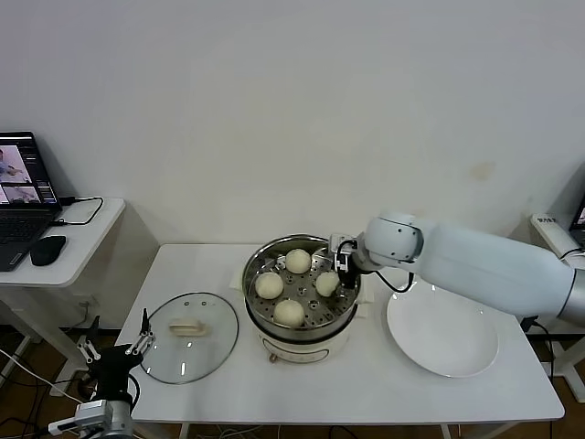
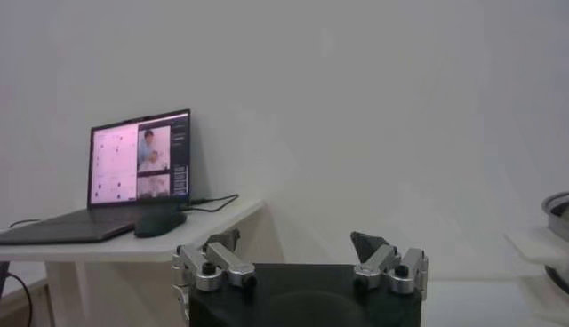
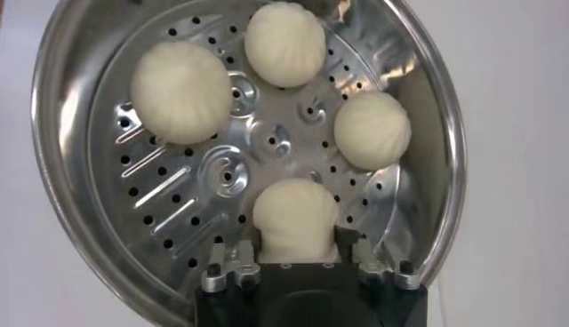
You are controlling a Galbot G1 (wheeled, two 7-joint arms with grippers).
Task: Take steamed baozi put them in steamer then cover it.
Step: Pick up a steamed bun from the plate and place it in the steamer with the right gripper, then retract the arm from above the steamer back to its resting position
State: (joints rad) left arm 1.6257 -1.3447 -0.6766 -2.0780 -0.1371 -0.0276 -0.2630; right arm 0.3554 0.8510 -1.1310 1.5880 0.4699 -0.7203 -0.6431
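Baozi (image 3: pixel 294 218) between right pincer (image 3: pixel 300 259) fingers, near steamer (image 3: pixel 67 222) rim

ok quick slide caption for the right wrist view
Right gripper straddling the fourth baozi on the steamer tray, three others already placed.

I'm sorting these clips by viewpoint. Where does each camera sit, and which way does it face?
Head view: on the robot's head, looking forward and down at the table, pot, lid, plate; both arms show, left claw parked low.
Left wrist view: on the left arm, facing the wall and laptop; its open left claw shows.
Right wrist view: on the right arm, looking straight down into the pot; right claw around a bun.
Shared: head and right wrist views both show four buns in the pot.
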